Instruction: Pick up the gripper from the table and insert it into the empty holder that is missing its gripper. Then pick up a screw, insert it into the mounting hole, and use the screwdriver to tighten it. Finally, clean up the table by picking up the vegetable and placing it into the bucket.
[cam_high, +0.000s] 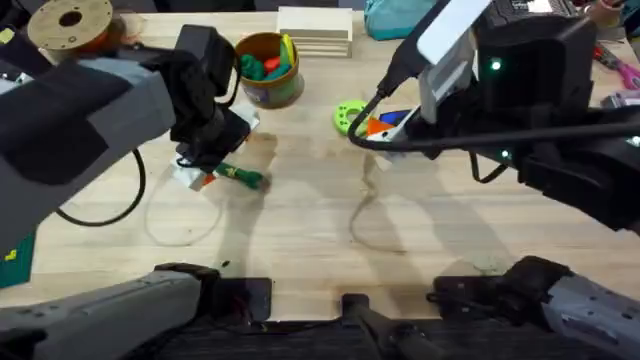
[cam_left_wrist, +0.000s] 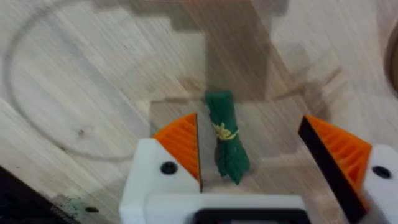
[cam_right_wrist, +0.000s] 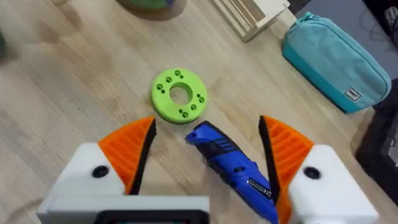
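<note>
Left wrist view: vegetable (cam_left_wrist: 226, 138), small tied leafy bundle, flat on the table between the wide-apart pads of the left gripper (cam_left_wrist: 258, 152), nearer one pad. Likely light and soft; best pinched mid-stem at its tie. Right gripper (cam_right_wrist: 205, 152), wide, straddles the screwdriver (cam_right_wrist: 230, 163).

Dark-green leafy vegetable (cam_left_wrist: 226, 138) tied with yellow band, laid flat on the tabletop at left, blue screwdriver (cam_right_wrist: 231, 165) laid flat at right, yellow-rimmed bucket (cam_high: 268, 70) stood far behind
</note>
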